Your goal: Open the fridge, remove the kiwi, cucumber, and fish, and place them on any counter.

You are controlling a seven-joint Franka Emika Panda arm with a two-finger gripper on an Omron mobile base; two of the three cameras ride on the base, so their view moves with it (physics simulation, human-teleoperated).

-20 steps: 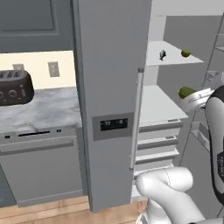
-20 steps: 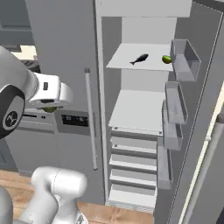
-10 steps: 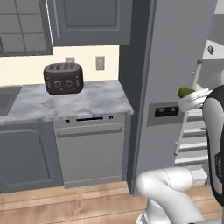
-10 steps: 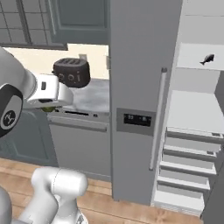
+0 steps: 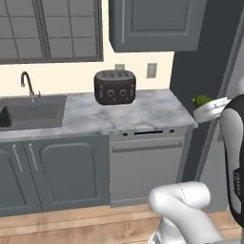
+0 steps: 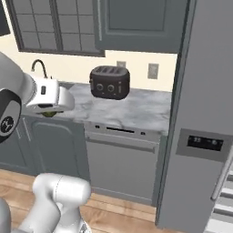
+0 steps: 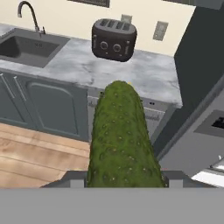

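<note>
My gripper [image 7: 122, 177] is shut on the cucumber [image 7: 120, 140], a bumpy green oblong that points away from the hand toward the counter [image 7: 83, 65]. From the left base view the cucumber [image 5: 202, 100] pokes out of the white hand at the right, level with the counter's [image 5: 147, 112] right end. In the right base view the cucumber [image 6: 49, 113] hangs under the hand at the left, in front of the counter [image 6: 141, 111]. The fridge [image 6: 202, 95] stands at the right, its left door shut, with white shelves showing at the bottom right corner. The kiwi and the fish are out of view.
A dark toaster [image 5: 115, 87] sits at the back of the counter. A sink [image 5: 28, 112] with a tap [image 5: 27, 85] lies to the left. A dishwasher front [image 5: 145, 162] is under the counter, and wall cabinets [image 5: 152, 24] and a window hang above.
The whole picture has swung left, from the open fridge interior to the counter with the toaster and sink, so the base has moved. The cucumber stays in the gripper.
</note>
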